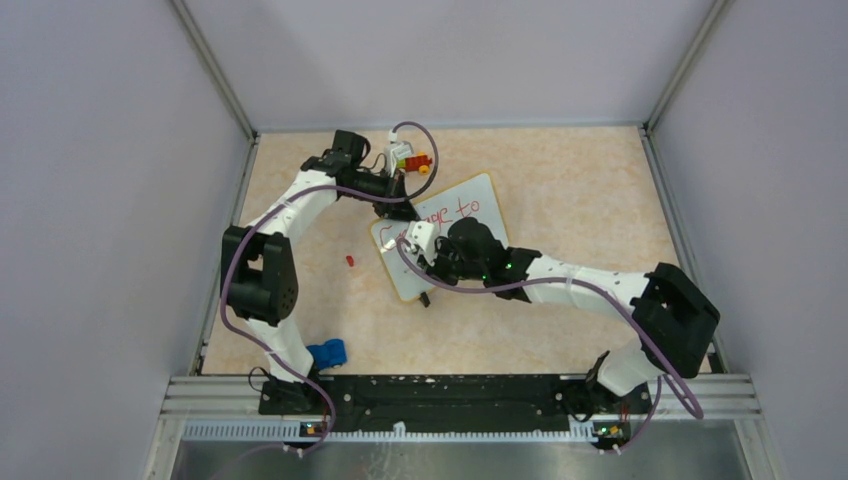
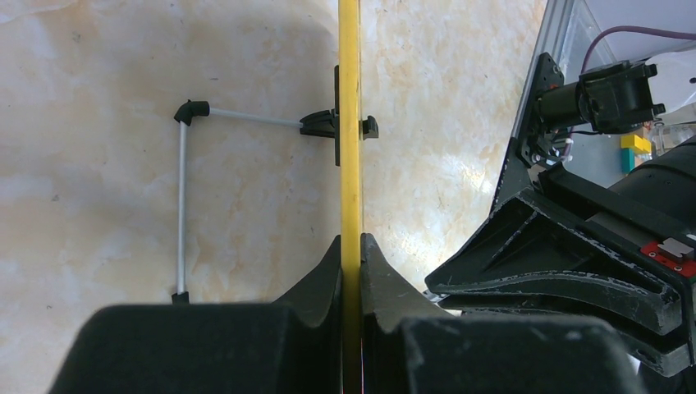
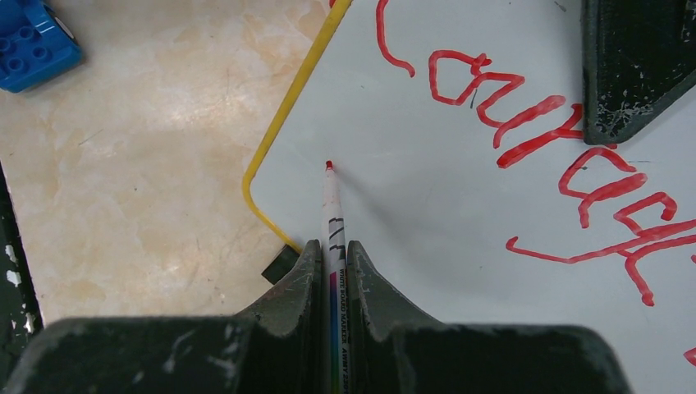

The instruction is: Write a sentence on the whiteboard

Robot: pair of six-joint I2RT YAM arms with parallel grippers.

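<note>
**Second line to begin at the board's lower left**

At centre frame the board [image 1: 470,228] lies tilted on the counter [image 1: 560,190]. The left tool [image 2: 350,246] is clamped on its yellow rim, and the right tool [image 3: 333,245] is clamped on the marker [image 3: 331,205]. The tip sits near the corner, below the sentence [image 3: 533,131]. Press lightly, stroke rightward and hold the rim firm. A blue block [image 1: 327,352], a red cap [image 1: 350,260] and toy bricks [image 1: 410,158] lie aside. Only the left tool overhangs the writing.

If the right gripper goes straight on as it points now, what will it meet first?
Likely the whiteboard: its marker tip aims at bare white surface; whether it already touches is unclear.
</note>
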